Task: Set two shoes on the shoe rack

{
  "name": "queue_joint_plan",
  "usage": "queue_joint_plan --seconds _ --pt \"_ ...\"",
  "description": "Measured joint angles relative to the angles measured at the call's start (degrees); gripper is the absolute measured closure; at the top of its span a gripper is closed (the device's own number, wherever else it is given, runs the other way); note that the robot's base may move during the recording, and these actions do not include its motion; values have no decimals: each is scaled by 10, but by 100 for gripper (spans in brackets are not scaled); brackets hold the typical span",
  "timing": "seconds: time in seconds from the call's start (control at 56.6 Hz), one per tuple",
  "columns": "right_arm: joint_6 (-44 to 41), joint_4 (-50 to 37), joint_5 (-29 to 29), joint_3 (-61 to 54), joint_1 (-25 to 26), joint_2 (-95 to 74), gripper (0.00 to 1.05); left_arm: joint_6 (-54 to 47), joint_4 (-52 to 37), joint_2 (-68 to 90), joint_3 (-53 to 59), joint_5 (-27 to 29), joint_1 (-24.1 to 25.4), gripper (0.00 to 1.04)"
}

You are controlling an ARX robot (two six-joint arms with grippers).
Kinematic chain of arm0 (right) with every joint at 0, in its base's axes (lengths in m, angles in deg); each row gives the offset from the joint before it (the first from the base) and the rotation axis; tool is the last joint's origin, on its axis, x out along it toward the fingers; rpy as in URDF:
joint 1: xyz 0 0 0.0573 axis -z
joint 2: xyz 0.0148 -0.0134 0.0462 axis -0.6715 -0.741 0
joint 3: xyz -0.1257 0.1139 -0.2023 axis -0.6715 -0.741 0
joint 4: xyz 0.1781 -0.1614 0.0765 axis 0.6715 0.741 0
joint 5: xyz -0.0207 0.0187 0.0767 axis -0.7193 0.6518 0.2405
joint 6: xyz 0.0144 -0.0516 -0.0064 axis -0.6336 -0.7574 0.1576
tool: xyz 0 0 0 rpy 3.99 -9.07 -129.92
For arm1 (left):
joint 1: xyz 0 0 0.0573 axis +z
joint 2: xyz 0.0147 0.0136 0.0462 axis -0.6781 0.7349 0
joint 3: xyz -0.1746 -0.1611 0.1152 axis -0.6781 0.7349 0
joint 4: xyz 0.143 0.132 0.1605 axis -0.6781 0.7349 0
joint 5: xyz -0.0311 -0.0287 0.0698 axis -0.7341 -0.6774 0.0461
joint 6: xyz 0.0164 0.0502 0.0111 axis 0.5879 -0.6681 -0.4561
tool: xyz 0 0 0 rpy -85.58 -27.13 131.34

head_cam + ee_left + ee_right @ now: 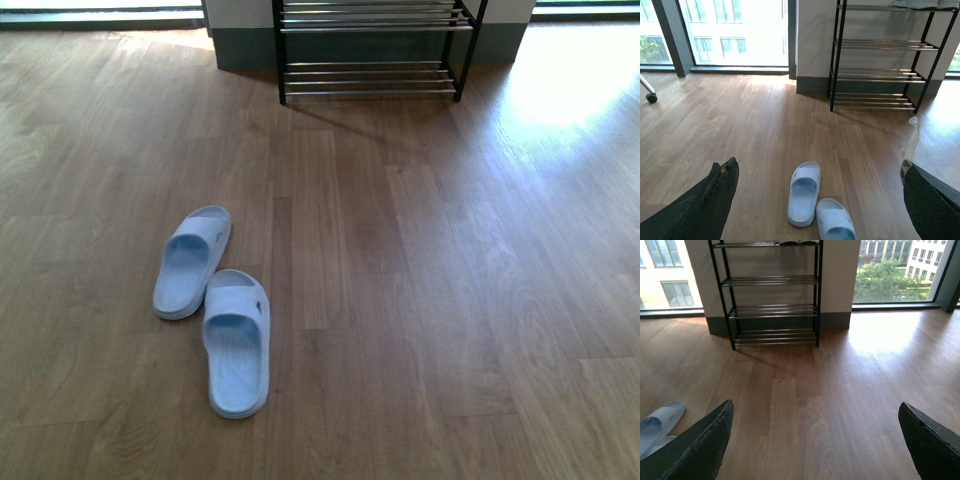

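Two pale blue slides lie side by side on the wood floor, the farther one (191, 262) and the nearer one (238, 343), toes toward the rack. The shoe rack (372, 50), black frame with chrome rods, stands against the wall beyond them. Neither arm shows in the front view. My left gripper (816, 167) hangs open above the slides (803, 193), nothing between its fingers. My right gripper (815, 407) is open over bare floor, with the slides (660, 422) off to one side. Something pale (925, 3) sits on the rack's top tier, cut off by the frame edge.
The rack (880, 75) backs onto a white wall section with a grey skirting (245, 48), windows on both sides. A castor wheel (651, 98) shows near the left window. Bright sunlight falls on the floor (575, 85) to the rack's right.
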Motion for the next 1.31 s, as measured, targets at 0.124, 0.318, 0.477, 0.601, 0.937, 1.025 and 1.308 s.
queue_joint_plan --seconds 0.124,0.318,0.477,0.601,0.937,1.025,1.308 --pt "0 0 1 0 0 0 9 0 0 0 0 0 0 9" --pt "0 0 1 0 0 0 9 0 0 0 0 0 0 9" --pt "0 0 5 0 0 0 9 0 0 0 0 2 0 9" --pt "0 0 3 0 0 0 9 0 0 0 0 2 0 9" --pt "0 0 3 0 0 0 9 0 0 0 0 0 0 9" --pt "0 0 3 0 0 0 9 0 0 0 0 1 0 9" --pt "0 0 3 0 0 0 9 0 0 0 0 2 0 9"
